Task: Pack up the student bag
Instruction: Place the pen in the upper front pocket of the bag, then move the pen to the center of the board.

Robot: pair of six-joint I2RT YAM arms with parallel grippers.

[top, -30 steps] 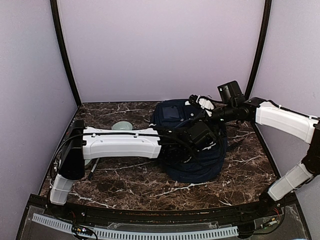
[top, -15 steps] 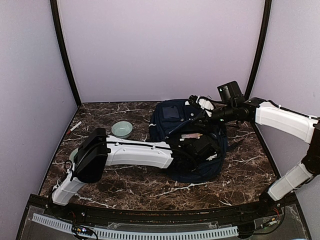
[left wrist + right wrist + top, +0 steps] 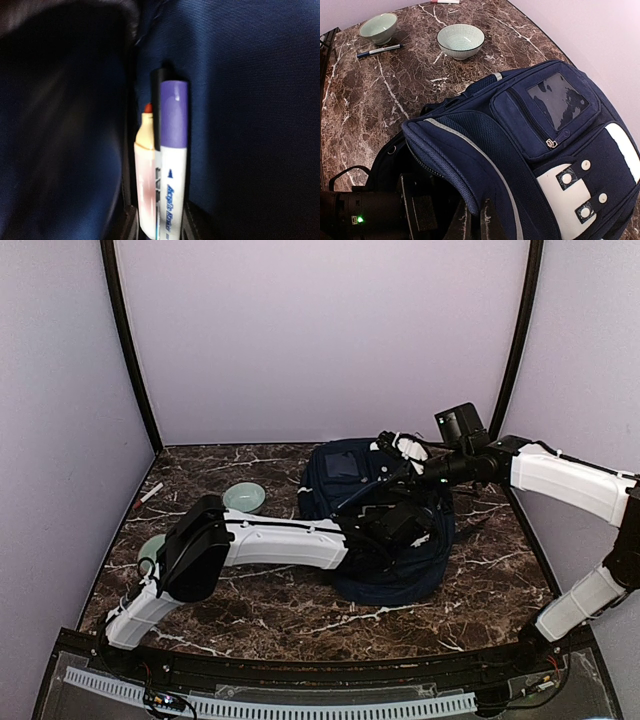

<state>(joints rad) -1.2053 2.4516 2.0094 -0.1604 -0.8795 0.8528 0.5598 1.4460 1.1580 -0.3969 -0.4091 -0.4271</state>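
The navy student bag (image 3: 395, 575) lies at the centre right of the table, its main compartment open. My right gripper (image 3: 482, 220) is shut on the edge of the bag's opening flap (image 3: 470, 165) and holds it lifted. My left gripper (image 3: 160, 222) is deep inside the bag (image 3: 250, 100). Its fingers press on a bundle of markers: a purple-capped acrylic marker (image 3: 174, 130), a thin black pen (image 3: 157, 85) and a red-tipped marker (image 3: 145, 165). From above, the left wrist (image 3: 395, 523) sits in the bag's mouth and its fingers are hidden.
A striped bowl stands left of the bag. A pale green bowl lies nearer, partly hidden from above by the left arm's elbow (image 3: 195, 545). A dark pen (image 3: 379, 50) lies on the marble, and a red-white marker (image 3: 150, 494) by the left wall.
The left arm's elbow has moved right toward the bag and its wrist has pushed deeper into the bag; the markers seen at the mouth are now inside. The right arm has not moved.
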